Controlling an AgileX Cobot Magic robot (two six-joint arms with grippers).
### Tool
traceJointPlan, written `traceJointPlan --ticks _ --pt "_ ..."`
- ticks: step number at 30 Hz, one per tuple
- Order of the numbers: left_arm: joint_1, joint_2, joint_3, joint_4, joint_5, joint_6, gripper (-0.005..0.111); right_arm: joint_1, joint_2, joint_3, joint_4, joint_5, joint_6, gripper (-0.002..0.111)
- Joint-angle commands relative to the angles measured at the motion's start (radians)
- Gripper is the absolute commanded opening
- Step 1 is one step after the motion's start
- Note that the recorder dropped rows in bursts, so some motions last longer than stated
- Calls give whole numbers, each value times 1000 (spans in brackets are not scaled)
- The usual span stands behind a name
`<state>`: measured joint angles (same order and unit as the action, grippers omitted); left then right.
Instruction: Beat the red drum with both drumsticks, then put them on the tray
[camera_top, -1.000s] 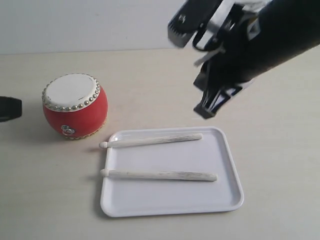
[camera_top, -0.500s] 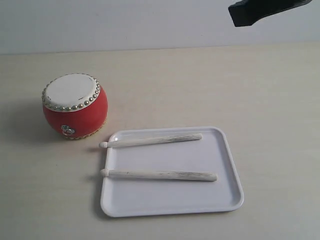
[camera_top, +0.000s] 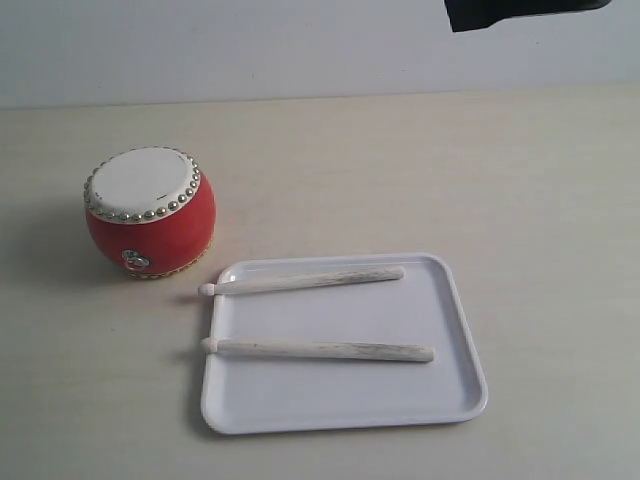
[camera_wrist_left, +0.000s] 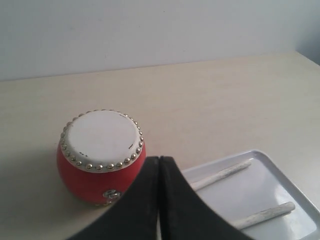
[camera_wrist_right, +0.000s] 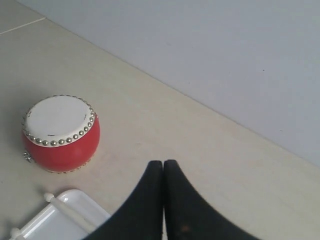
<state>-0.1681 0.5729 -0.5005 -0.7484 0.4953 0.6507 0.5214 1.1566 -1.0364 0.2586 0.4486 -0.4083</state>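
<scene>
Drumsticks (camera_top: 320, 351) lengthwise on tray (camera_top: 340, 400), tips toward drum (camera_top: 150, 215); left tool (camera_wrist_left: 159, 159), right tool (camera_wrist_right: 163, 162) closed, empty.

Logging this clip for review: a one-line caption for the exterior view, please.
Both drumsticks lie on the white tray, red drum standing beside it.

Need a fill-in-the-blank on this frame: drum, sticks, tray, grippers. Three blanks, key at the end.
1. The tray holds ___ drumsticks.
2. The drum has an off-white top and a ___ body.
3. The left gripper and the right gripper are both ___, holding nothing.
Missing words: two; red; shut.
</scene>
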Motion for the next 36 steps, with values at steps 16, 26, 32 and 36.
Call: traceJointPlan --ticks 16,26,32,36 --pt "6 -556 40 27 -12 3 0 -6 -4 2 4 -18 1 0" --pt "9 -573 125 615 -14 -614 0 -6 -4 2 4 -18 1 0" --pt "9 -573 273 979 -117 -1011 0 -6 -4 2 4 -18 1 0" --pt "9 -573 354 979 -117 -1006 0 -6 -4 2 4 -18 1 0"
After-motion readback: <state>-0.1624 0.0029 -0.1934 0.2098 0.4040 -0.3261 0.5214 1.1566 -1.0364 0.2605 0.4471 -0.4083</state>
